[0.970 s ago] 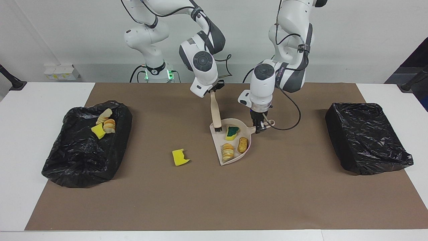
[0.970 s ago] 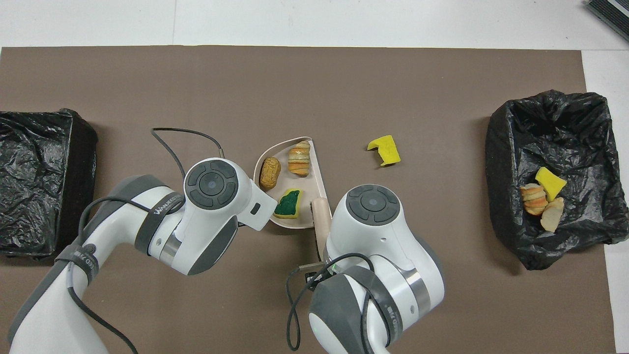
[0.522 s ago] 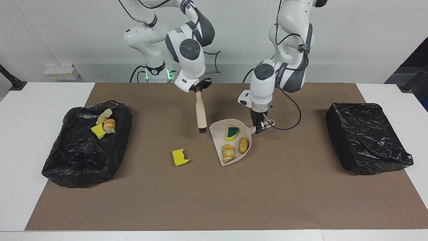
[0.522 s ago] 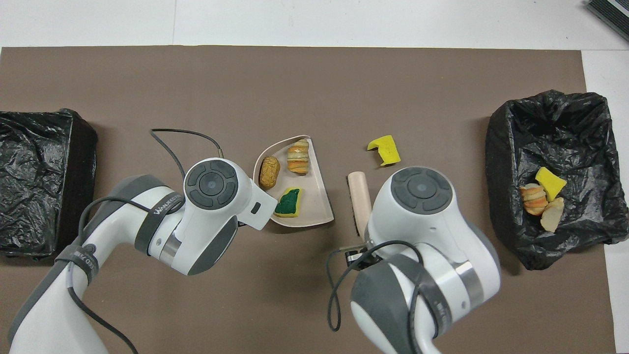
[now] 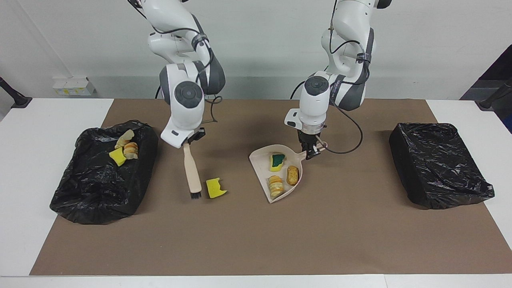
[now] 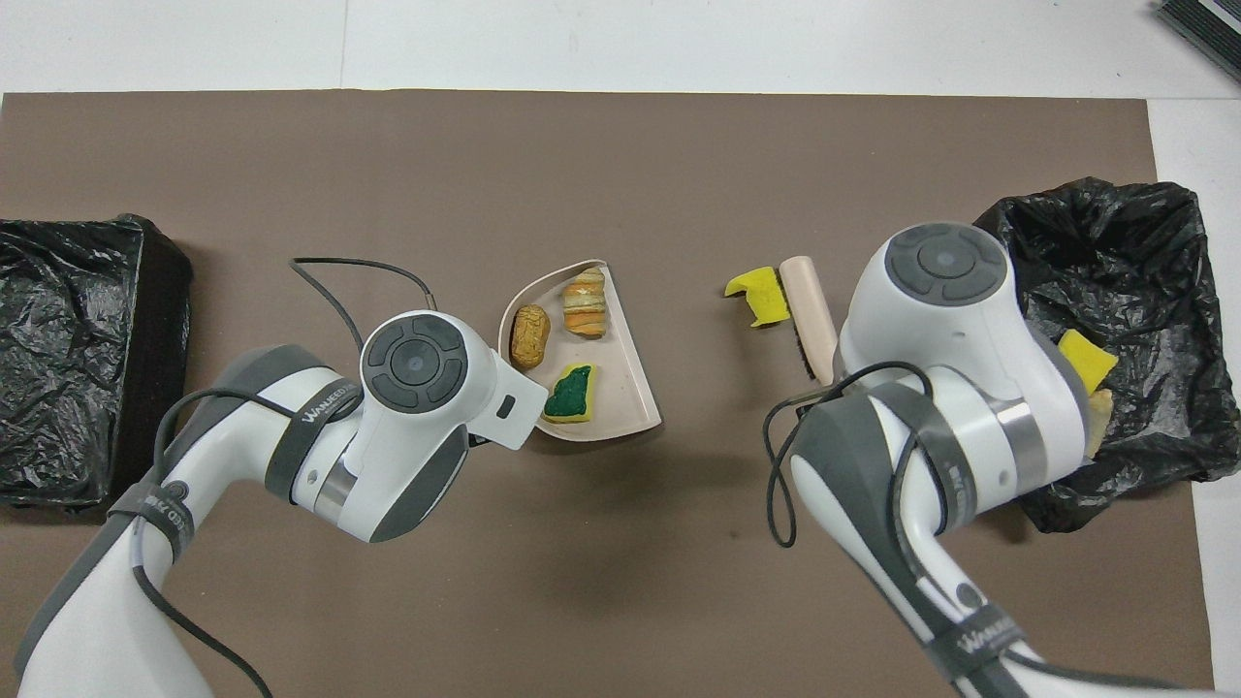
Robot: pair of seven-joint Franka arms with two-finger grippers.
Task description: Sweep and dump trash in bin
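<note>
Facing view: right hand point(image 5: 189, 141) grips brush point(image 5: 192, 175), bristles beside yellow scrap point(image 5: 215, 188) on desk; left hand point(image 5: 309, 153) grips dustpan point(image 5: 260, 157) handle, three scraps inside.
Overhead view: right arm overlaps the bin point(image 6: 1144, 233) holding scraps; black-wrapped box point(image 6: 68, 339) at other end.

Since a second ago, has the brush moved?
Yes. The right gripper has carried the brush off the dustpan, toward the right arm's end of the table; its bristles now sit beside the loose yellow sponge piece.

Beige dustpan point(image 5: 259, 158) and brush point(image 5: 192, 172), yellow sponge scrap point(image 5: 215, 188), black bin bags point(image 5: 100, 176), brown mat point(image 5: 256, 240)
</note>
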